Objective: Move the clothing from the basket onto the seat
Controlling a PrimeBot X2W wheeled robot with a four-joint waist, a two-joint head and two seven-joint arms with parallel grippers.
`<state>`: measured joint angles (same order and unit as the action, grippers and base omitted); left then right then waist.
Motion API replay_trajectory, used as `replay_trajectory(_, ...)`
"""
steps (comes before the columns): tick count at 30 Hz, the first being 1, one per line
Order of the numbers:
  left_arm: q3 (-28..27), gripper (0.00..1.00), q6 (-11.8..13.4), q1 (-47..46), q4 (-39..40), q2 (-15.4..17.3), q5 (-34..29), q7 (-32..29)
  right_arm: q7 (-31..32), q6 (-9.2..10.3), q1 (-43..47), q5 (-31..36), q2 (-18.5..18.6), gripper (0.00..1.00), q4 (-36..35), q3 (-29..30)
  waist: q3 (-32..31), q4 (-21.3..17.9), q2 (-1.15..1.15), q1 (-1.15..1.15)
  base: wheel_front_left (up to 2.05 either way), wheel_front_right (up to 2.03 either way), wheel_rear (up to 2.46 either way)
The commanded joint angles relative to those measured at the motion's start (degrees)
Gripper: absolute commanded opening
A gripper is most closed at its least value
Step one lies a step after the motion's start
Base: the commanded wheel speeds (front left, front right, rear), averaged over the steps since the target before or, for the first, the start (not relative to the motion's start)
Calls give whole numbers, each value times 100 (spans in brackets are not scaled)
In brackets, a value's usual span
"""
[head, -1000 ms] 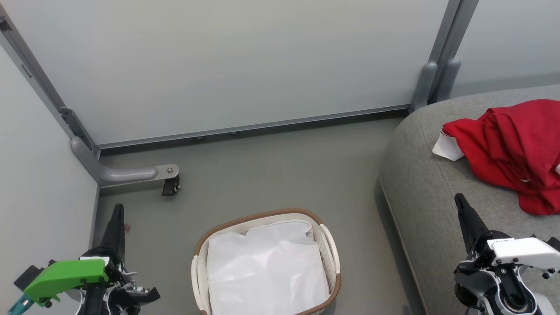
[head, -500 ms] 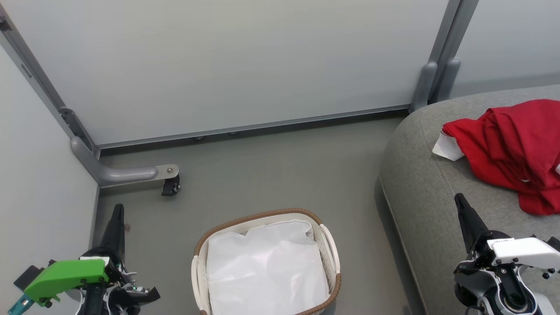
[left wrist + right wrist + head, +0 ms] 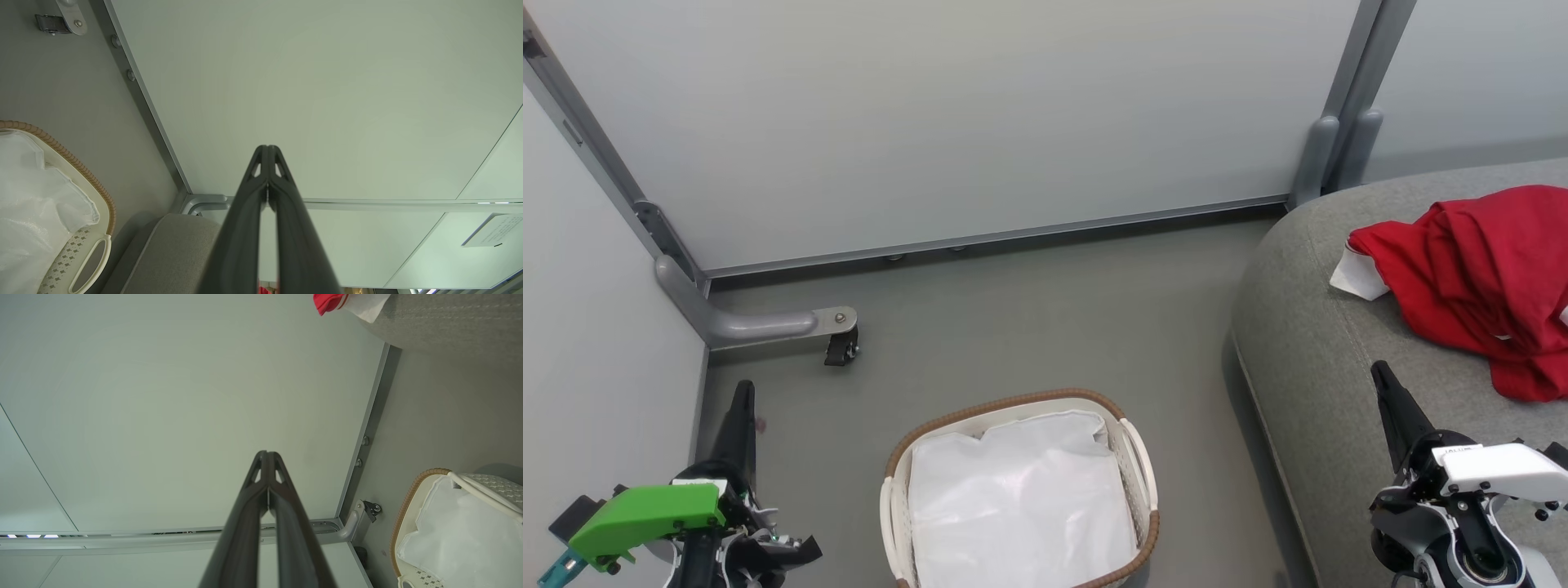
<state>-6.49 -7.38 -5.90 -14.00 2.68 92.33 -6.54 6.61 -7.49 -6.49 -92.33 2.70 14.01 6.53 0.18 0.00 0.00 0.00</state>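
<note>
The red clothing (image 3: 1478, 278) with white trim lies heaped on the grey seat (image 3: 1307, 351) at the right; a corner of the clothing (image 3: 329, 301) and of the seat (image 3: 445, 322) appears in the right wrist view. The cream basket (image 3: 1145, 490) with a brown rim stands on the floor at bottom centre, holding just its white lining (image 3: 1021, 498). My left gripper (image 3: 742, 390) is shut and empty, left of the basket. My right gripper (image 3: 1380, 374) is shut and empty, over the seat's front edge. Both wrist views show the fingertips pressed together, left gripper (image 3: 267, 148), right gripper (image 3: 267, 453).
Pale partition panels (image 3: 947, 122) close off the back and left, with a grey frame foot and black caster (image 3: 840, 347) on the floor beyond the basket. Grey floor (image 3: 1029, 327) lies between basket, panels and seat.
</note>
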Motion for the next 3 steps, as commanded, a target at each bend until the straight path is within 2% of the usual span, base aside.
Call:
replay_trajectory(1, -13, 0, -21, -62, 8, 38, 18, -19, 7, 0, 63, -18, 34, 0, -16, 11, 0, 0, 0, 0, 0, 0, 0)
replay_trajectory(3, -13, 0, -21, -62, 8, 38, 18, -19, 7, 1, 63, -18, 34, 0, -16, 11, 0, 0, 0, 0, 0, 0, 0)
